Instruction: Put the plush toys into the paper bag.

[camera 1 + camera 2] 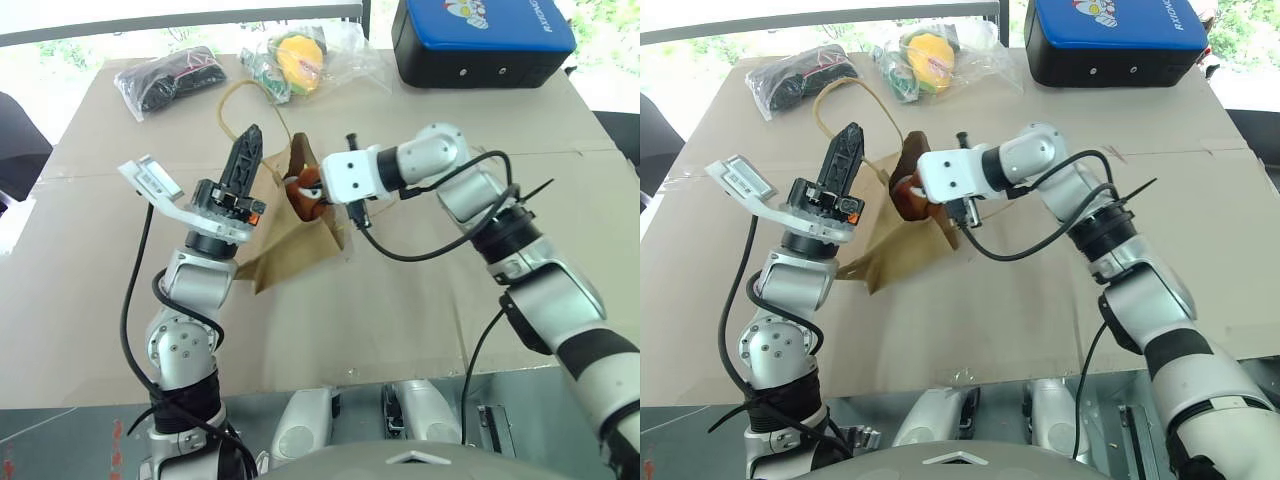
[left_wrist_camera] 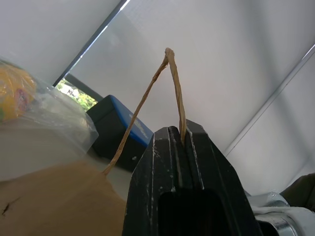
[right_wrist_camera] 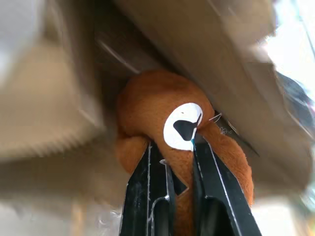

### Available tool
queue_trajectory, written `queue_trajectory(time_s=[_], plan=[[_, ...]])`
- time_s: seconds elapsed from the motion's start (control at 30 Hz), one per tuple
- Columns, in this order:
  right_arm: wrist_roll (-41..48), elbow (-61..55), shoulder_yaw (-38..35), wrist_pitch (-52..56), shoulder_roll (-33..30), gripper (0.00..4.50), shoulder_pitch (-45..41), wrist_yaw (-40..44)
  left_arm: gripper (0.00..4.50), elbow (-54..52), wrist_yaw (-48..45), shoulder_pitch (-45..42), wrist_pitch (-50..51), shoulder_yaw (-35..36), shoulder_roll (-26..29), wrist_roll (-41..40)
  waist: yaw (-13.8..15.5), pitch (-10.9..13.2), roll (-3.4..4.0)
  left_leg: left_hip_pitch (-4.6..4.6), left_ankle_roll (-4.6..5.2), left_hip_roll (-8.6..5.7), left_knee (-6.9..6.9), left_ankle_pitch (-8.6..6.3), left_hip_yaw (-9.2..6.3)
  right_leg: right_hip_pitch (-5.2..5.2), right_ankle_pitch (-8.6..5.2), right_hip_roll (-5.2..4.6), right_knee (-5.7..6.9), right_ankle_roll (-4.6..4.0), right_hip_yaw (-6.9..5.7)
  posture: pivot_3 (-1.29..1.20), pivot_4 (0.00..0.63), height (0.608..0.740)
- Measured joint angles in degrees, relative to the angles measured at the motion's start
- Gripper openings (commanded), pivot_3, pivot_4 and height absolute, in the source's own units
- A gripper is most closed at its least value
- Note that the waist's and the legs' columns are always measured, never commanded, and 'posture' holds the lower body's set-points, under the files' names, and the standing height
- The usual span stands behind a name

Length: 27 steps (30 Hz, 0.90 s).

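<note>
Brown cardboard covers the tabletop (image 1: 420, 300), with bright daylight beyond its far edge. Near the middle of the tabletop lies the paper bag (image 1: 290, 240), tipped on its side with its mouth turned toward the far edge and lifted open.

The left gripper (image 1: 245, 155) points up and away from the robot, its jaws pressed fully together on one thin cord handle (image 2: 172, 83) of the bag. In the left wrist view the cord rises out of the slit between the two black fingers (image 2: 206, 162) and loops back down to the bag's paper edge.

The right gripper (image 3: 172, 147) reaches in from the right to the bag's mouth. Its jaws stand only a narrow way apart and are clamped on the round brown plush toy (image 3: 162, 108), pinching a fold of its fur just under the white patch with a black mark. The toy sits right at the bag's opening, under the brown paper wall, with part of it already inside; from the head views it shows as an orange-brown lump (image 1: 308, 195) at the bag's mouth.

Toward the far edge lie a clear plastic bag with a yellow-green toy (image 1: 300, 60) and, nearer the far left corner, a clear bag of dark items (image 1: 170, 78). A blue and black case (image 1: 480, 40) stands at the far right corner.
</note>
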Motion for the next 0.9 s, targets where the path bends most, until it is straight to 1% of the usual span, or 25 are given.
queue_trajectory(time_s=[0.07,0.13,0.17,0.23,0.33,0.47,0.57,0.67,0.7,0.77,0.83,0.87,0.9], plan=[[2.0,1.1,0.9,0.0,3.2,1.91,-0.1,4.3,0.00,0.0,0.0,0.4,-0.3,-0.3,-1.3,0.1,0.0,0.0,0.00,0.00,0.00,0.00,0.01,0.00,-0.03,0.00,0.00,0.00,0.01,0.00,-0.02,0.00,0.150,0.740],[2.9,1.3,1.0,0.1,4.8,2.90,0.1,4.9,0.00,0.0,0.0,0.9,-0.7,-0.6,-2.0,0.2,0.2,0.0,0.01,-0.02,0.00,0.00,0.03,0.00,-0.07,0.00,0.00,-0.01,0.02,0.00,-0.05,0.00,0.150,0.740],[3.2,1.3,0.7,0.1,4.6,3.33,0.1,4.9,0.00,-0.2,-0.1,1.4,-1.2,-0.5,-2.4,0.1,0.4,0.0,0.01,-0.03,0.00,-0.02,0.07,0.00,-0.13,0.03,0.00,-0.03,0.02,0.00,-0.10,0.00,0.150,0.740],[3.4,0.9,-0.1,0.2,2.9,3.33,0.5,5.0,0.00,-0.2,-0.5,2.5,-1.8,0.0,-2.7,0.1,0.8,0.0,0.01,-0.06,0.00,-0.08,0.14,0.00,-0.15,0.05,0.00,-0.08,0.01,-0.01,-0.11,0.00,0.150,0.740],[4.8,-2.7,-2.9,4.0,-1.2,3.33,3.2,5.0,0.00,-0.5,-1.1,3.7,-2.4,0.5,-2.8,-0.2,0.9,0.0,0.00,-0.09,0.01,-0.11,0.16,0.00,-0.15,0.04,0.00,-0.11,0.01,0.00,-0.10,0.00,0.150,0.740],[7.7,-13.6,-6.9,14.1,-8.4,3.33,8.9,4.7,0.00,-1.2,-2.0,4.3,-2.6,1.2,-2.8,-1.6,0.8,0.0,0.00,-0.11,0.01,-0.09,0.09,0.00,-0.17,0.02,0.00,-0.10,0.01,-0.01,-0.12,0.00,0.150,0.740],[10.0,-22.9,-10.2,23.5,-14.8,3.33,14.4,4.1,0.00,-1.4,-2.5,4.3,-2.6,2.4,-2.5,-2.8,0.7,0.0,0.00,-0.11,0.01,-0.07,0.07,-0.01,-0.15,0.02,0.00,-0.10,-0.02,-0.01,-0.12,0.00,0.150,0.740],[12.9,-30.4,-14.4,39.5,-17.7,3.33,19.9,-1.2,0.00,-1.5,-3.3,3.6,-2.4,2.3,-2.2,-3.6,0.5,0.0,0.00,-0.11,0.01,-0.05,0.06,-0.01,-0.16,0.03,0.00,-0.09,0.00,-0.01,-0.12,0.00,0.150,0.740],[14.3,-32.5,-16.7,46.7,-18.4,3.33,22.1,-4.0,0.00,-1.5,-3.3,3.3,-2.4,2.4,-1.8,-4.1,0.6,0.0,0.00,-0.12,0.01,-0.05,0.06,-0.01,-0.16,0.04,0.00,-0.09,0.00,-0.01,-0.12,0.00,0.150,0.740],[15.8,-34.1,-19.3,54.9,-18.9,3.33,24.8,-7.6,0.00,-1.5,-3.3,3.1,-2.4,2.8,-1.4,-4.6,0.6,0.0,0.00,-0.12,0.02,-0.06,0.07,-0.01,-0.13,0.04,0.00,-0.09,-0.01,-0.01,-0.10,0.00,0.150,0.740],[18.1,-35.9,-23.8,64.4,-18.1,3.33,28.1,-12.6,0.00,-1.5,-3.3,3.0,-2.4,2.9,-1.2,-5.0,0.6,0.0,0.00,-0.13,0.02,-0.07,0.06,-0.01,-0.13,0.03,0.00,-0.09,-0.01,-0.01,-0.09,0.00,0.150,0.740],[20.6,-36.9,-28.1,71.0,-15.8,3.33,29.7,-15.9,0.00,-1.5,-3.2,3.0,-2.4,2.9,-1.0,-5.1,0.5,0.0,0.01,-0.13,0.02,-0.07,0.06,-0.01,-0.12,0.03,0.00,-0.08,0.00,-0.01,-0.09,0.00,0.150,0.740],[21.6,-37.4,-29.3,73.5,-15.0,3.33,30.0,-17.0,0.00,-1.5,-3.2,3.0,-2.4,2.9,-1.0,-5.1,0.4,0.0,0.02,-0.13,0.02,-0.07,0.06,-0.01,-0.10,0.02,0.00,-0.08,0.01,-0.01,-0.07,0.00,0.150,0.740]])
